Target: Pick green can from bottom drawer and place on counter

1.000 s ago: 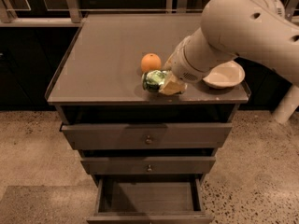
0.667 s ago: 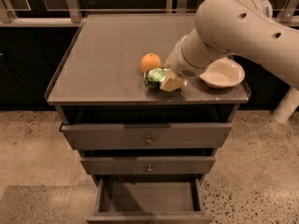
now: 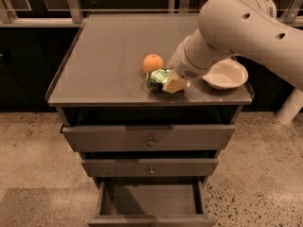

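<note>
The green can [image 3: 157,79] lies on its side on the counter [image 3: 104,56], near the front edge and just in front of the orange fruit [image 3: 152,63]. My gripper [image 3: 168,82] comes in from the right, low over the counter, and is opening at the can's right end. One pale finger [image 3: 175,85] shows beside the can. The bottom drawer [image 3: 150,200] is pulled open below, and its dark inside shows nothing in it.
A white bowl [image 3: 226,74] sits at the counter's right front corner, partly under my arm [image 3: 232,27]. The two upper drawers [image 3: 149,137] with small knobs stand slightly open. A railing runs behind the counter. The speckled floor lies on both sides.
My arm has shifted slightly to the left. The can and my gripper stay at almost the same spot on the counter.
</note>
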`<control>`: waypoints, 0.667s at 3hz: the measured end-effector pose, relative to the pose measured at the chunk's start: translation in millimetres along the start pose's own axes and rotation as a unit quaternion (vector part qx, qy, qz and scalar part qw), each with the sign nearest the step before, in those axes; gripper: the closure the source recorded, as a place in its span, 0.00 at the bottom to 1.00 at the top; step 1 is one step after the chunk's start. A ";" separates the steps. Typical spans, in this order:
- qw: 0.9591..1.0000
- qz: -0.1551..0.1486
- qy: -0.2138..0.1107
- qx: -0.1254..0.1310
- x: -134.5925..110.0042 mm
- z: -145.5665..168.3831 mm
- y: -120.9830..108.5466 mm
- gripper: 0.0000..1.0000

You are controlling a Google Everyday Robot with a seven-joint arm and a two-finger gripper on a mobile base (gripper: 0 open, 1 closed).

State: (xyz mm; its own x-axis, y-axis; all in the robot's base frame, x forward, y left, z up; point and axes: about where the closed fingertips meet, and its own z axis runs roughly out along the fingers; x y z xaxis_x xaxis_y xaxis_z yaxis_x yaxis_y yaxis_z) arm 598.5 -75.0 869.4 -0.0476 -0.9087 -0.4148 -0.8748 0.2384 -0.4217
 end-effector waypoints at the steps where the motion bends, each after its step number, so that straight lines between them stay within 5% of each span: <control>1: 1.000 0.000 0.000 0.000 0.0 0.0 0.0 0.36; 2: 1.000 0.000 0.000 0.000 0.0 0.0 0.0 0.10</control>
State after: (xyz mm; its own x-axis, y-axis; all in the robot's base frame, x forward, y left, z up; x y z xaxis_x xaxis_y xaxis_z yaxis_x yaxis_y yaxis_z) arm 598.4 -75.0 869.4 -0.0476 -0.9087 -0.4148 -0.8748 0.2384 -0.4218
